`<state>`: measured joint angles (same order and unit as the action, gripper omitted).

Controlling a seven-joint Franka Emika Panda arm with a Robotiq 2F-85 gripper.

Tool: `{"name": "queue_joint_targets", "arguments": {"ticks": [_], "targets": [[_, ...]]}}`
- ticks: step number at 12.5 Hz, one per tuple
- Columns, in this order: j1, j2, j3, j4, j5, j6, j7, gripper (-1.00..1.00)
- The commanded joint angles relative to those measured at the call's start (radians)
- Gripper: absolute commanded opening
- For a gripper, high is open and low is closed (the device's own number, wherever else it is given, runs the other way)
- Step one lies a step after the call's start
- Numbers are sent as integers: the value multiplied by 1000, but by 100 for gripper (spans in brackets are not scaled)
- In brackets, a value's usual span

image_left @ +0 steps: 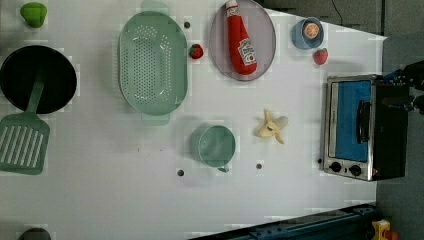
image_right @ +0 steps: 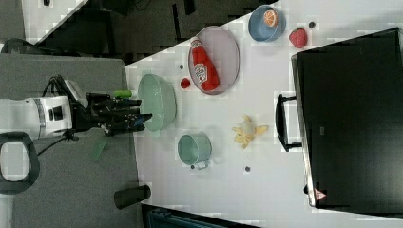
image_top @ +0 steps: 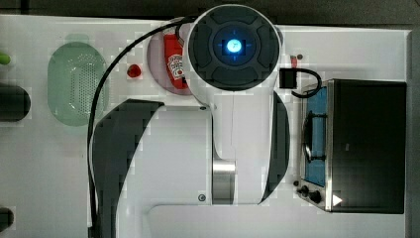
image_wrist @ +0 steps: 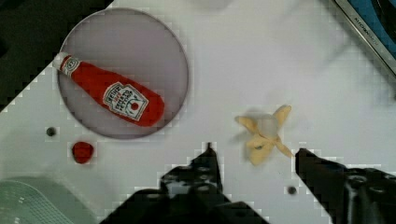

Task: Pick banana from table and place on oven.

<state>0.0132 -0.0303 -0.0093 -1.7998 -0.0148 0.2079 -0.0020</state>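
Right up close in the wrist view, the black two-finger gripper (image_wrist: 254,156) sits wide open with nothing in it, and the small pale-yellow peeled banana (image_wrist: 264,134) lies between its fingertips on the big white table (image_wrist: 261,60). Going left to right in the left view: mint-green colander (image_left: 152,62), red ketchup bottle (image_left: 240,38) on a grey plate (image_left: 265,30), then the banana near the silver-and-black toaster oven (image_left: 364,127).

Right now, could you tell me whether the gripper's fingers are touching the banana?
Apart. In the wrist view the fingers stand open on either side of the banana, with white table showing between each finger and the peel.
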Motion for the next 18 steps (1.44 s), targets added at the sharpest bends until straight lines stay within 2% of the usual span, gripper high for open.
{"name": "queue_joint_targets", "arguments": {"ticks": [1,3,6,9,14,18], "targets": [[-24,-401,-26,-278,21,-113,163,59],[-24,-400,-26,-280,21,-113,163,99],[-24,-386,-26,-301,21,-77,163,100],[-24,-337,-26,-386,21,23,163,100],[-25,-173,-28,-573,21,396,163,100],[-25,28,-29,-638,21,625,163,100]]}}
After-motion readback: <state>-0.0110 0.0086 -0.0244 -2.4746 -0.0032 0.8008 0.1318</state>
